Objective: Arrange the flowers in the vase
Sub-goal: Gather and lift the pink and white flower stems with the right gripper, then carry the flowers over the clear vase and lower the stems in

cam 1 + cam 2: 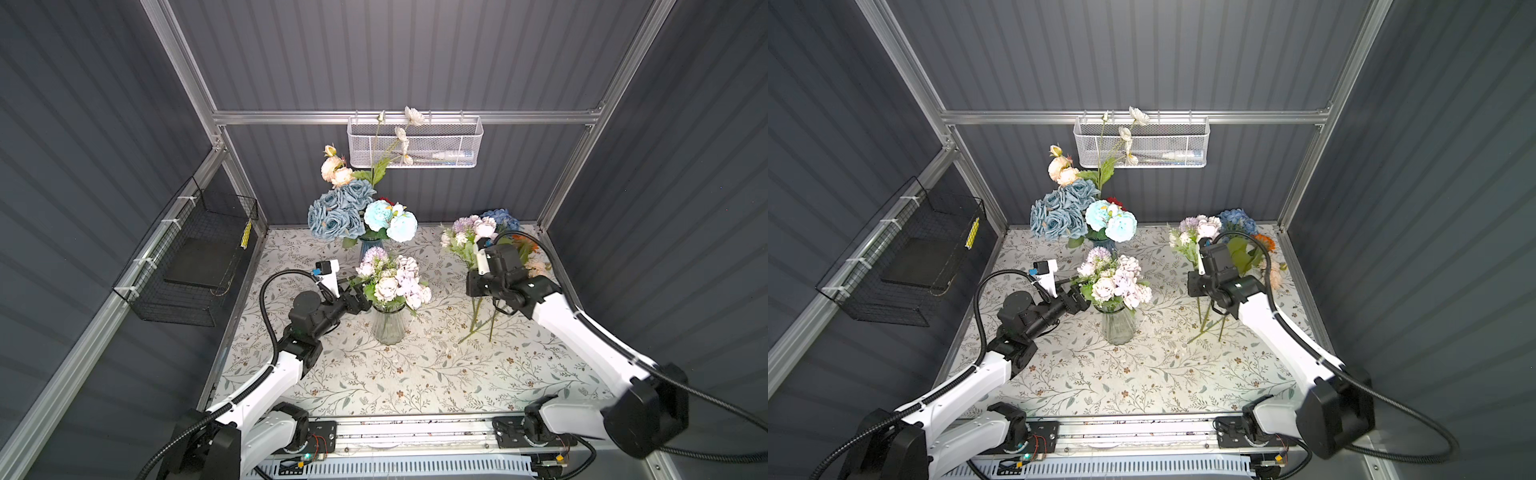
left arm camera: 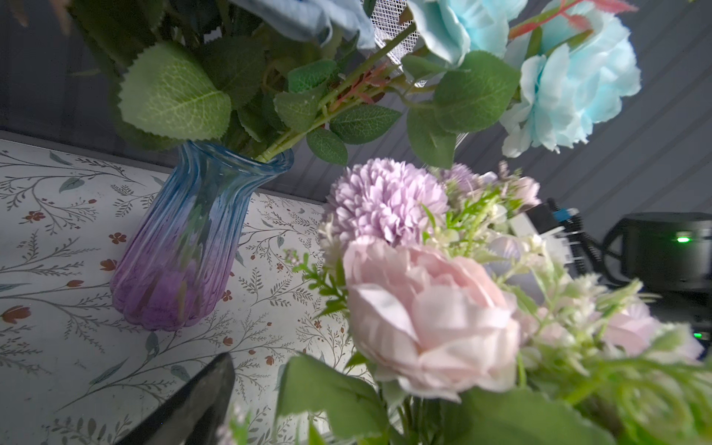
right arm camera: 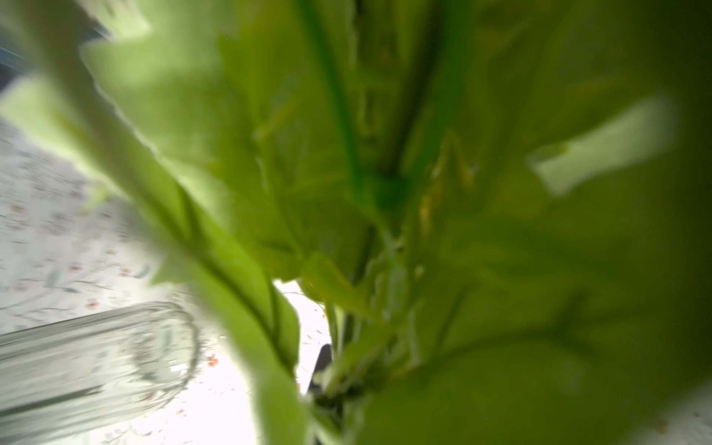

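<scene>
in both top views right end effector (image 1: 475,286) pinches flowers (image 1: 484,227) by stems, left end effector (image 1: 360,296) spread.

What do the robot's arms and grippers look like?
Both arms look alike: the left arm and right arm have smooth white shells joined by round black joints. A ribbed black cable loops along each. The left gripper is black, with a small white camera block at its wrist.
</scene>
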`<state>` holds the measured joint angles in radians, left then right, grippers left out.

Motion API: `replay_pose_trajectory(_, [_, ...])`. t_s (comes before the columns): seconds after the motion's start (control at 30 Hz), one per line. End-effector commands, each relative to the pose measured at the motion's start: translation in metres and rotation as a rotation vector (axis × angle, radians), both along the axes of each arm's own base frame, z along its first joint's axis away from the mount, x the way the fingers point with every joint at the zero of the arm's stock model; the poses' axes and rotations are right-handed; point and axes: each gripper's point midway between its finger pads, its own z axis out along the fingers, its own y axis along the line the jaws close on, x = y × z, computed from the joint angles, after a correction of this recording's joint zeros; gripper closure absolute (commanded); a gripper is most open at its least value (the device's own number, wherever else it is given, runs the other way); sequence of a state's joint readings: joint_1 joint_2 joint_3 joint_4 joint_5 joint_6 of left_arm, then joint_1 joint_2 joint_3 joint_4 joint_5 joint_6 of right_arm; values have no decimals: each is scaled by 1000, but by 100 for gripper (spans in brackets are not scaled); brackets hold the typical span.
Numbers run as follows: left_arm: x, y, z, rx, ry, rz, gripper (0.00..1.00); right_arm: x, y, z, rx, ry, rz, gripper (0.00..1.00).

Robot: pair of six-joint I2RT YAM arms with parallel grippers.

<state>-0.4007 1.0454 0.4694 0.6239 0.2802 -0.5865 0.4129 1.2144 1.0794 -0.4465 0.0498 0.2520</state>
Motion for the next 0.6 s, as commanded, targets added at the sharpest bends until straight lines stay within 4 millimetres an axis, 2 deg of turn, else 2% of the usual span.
replay_pose_trajectory(0.0, [-4,-3,24,-30,-53,-19,1,-16,9,77,100,-267,100,100])
replay_pose_trajectory(0.13, [-2,-5,25,-32,-50,-23,0,-53,34,155,240,-539,306,100])
replay_pose_trajectory(0.27, [1,-7,24,-38,-42,-29,1,-92,69,202,362,-696,545,100])
replay_pose_trajectory(0.4, [3,-9,25,-43,-38,-34,1,-114,103,216,390,-793,713,100])
replay_pose_trajectory(0.57, [4,-10,27,-39,-33,-38,1,-137,155,209,362,-856,919,100])
